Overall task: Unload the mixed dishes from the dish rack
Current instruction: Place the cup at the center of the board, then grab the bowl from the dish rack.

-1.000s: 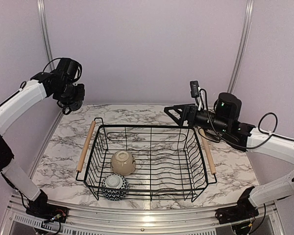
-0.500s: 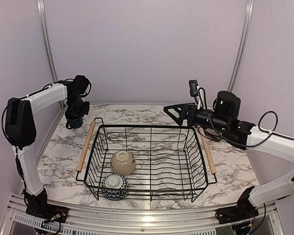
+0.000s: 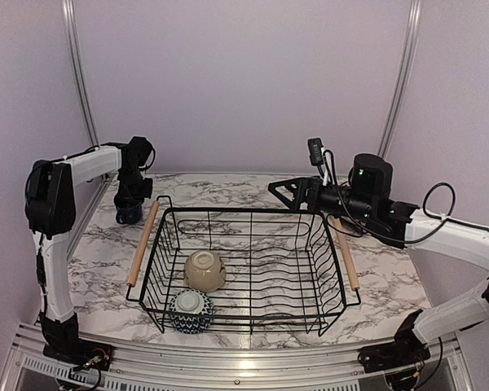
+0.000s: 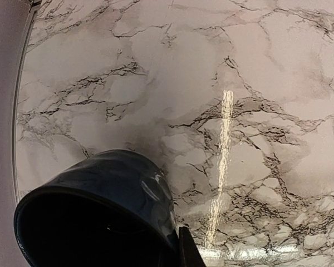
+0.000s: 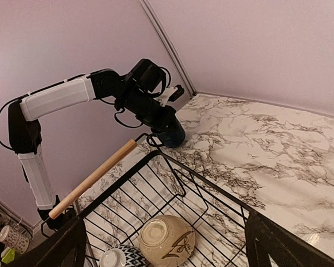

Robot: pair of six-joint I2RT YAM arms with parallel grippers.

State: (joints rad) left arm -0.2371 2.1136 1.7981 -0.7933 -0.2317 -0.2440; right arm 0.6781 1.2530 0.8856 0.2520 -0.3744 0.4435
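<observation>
Gripping the dark blue mug (image 3: 129, 215) at the left of the top view, the left gripper (image 3: 129, 204) hangs just beside the dish rack's (image 3: 244, 213) upper-left corner. The beige bowl (image 3: 204, 270) and small blue-and-white patterned bowl (image 3: 191, 310) sit inside the rack. Left wrist: the mug fills the lower left, over the marble table (image 4: 156, 67). Right wrist: the right gripper (image 5: 167, 239) is spread wide above the rack.

The large rectangular black wire dish rack (image 3: 244, 211) looks like thin metal with a dull dark coating, and its two light wooden rod handles (image 3: 143, 243) are pale, smooth and matt. Inside it the round beige bowl (image 3: 204, 270) has a soft satin glaze. Beyond its far left corner the dark blue ceramic mug (image 4: 117, 183) is glossy, on a smooth marble-patterned table (image 4: 156, 72) polished enough to mirror a streak of light.
</observation>
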